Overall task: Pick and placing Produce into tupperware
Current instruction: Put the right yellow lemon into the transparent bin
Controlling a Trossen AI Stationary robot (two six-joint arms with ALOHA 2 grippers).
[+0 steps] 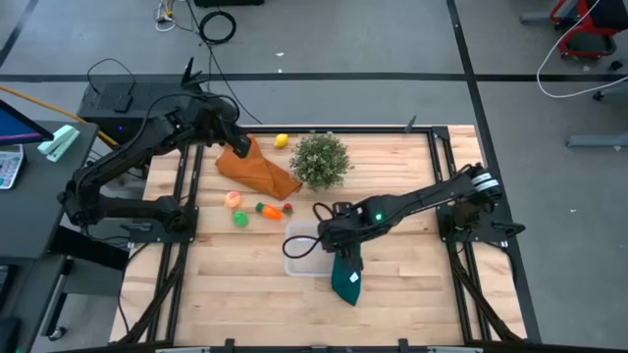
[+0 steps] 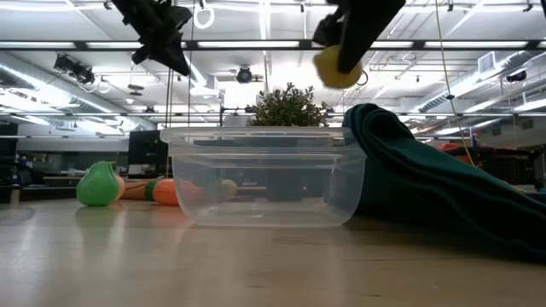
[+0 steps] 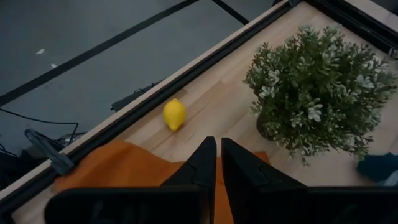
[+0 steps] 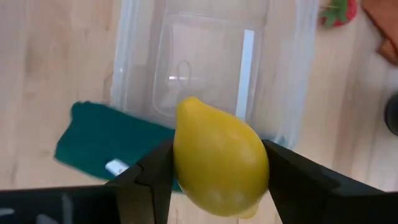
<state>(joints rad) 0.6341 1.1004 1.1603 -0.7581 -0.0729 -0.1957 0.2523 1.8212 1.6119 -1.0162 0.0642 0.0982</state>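
Observation:
My right gripper [image 4: 217,163] is shut on a yellow lemon [image 2: 337,66] and hangs above the clear tupperware [image 1: 299,252], over its right part in the low view. The tupperware [image 2: 264,175] stands with its bottom on the table and nothing shows inside it [image 4: 211,68]. A second lemon [image 1: 282,140] lies by the table's far edge. The pink peach [image 1: 234,199], green one [image 1: 240,219], orange carrot [image 1: 267,209] and red one [image 1: 287,208] lie left of the tupperware. My left gripper [image 3: 217,163] is shut, raised over the orange cloth [image 1: 257,169], touching nothing. My right gripper pinches the lemon's middle [image 4: 186,155] between its two fingers [image 4: 152,171], one on each side of it. The fingers come from above, pointing down. The lemon is lifted clear, well above the tupperware's rim [image 2: 260,132].
A bushy potted plant [image 1: 320,160] stands just beyond the tupperware. A dark green cloth [image 1: 345,279] lies against the tupperware's near right side and rises beside it in the low view [image 2: 426,188]. Bare wood lies left of and nearer than the tupperware.

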